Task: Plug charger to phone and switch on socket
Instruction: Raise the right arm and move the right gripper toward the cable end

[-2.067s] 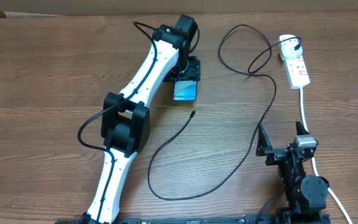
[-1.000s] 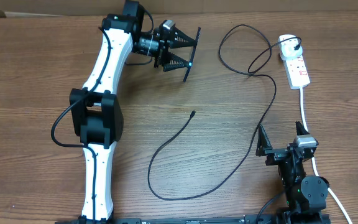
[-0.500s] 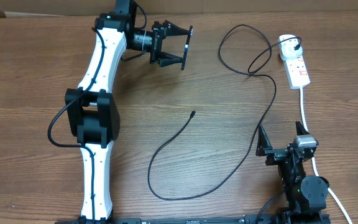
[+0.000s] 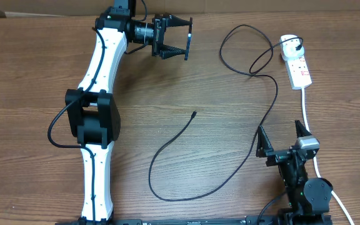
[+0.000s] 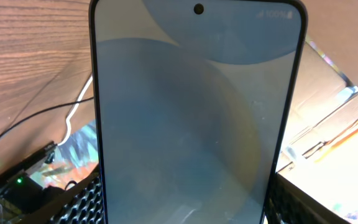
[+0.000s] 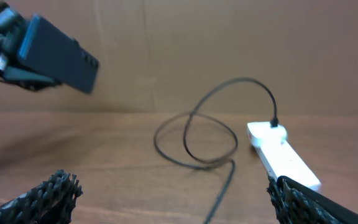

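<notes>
My left gripper [image 4: 172,37] is shut on the phone [image 4: 189,39] and holds it edge-on above the table's back edge. In the left wrist view the phone's lit blue-white screen [image 5: 197,112] fills the frame between the jaws [image 5: 188,208]. The charger's black cable [image 4: 255,134] loops across the table, and its plug tip [image 4: 194,114] lies free at the middle. Its white adapter [image 4: 289,42] sits in the socket strip [image 4: 300,70] at the back right. My right gripper [image 4: 283,139] is open and empty at the front right. In its view [image 6: 179,202] I see the held phone [image 6: 58,53], the cable [image 6: 197,140] and the strip [image 6: 284,158].
The strip's thick white cord [image 4: 307,115] runs down past my right arm to the front edge. A cardboard wall [image 6: 229,43] stands along the back of the wooden table [image 4: 36,75].
My left arm lifted the phone off the table, turned it on edge and carried it toward the back. The cable, the strip and the right arm have stayed put.
</notes>
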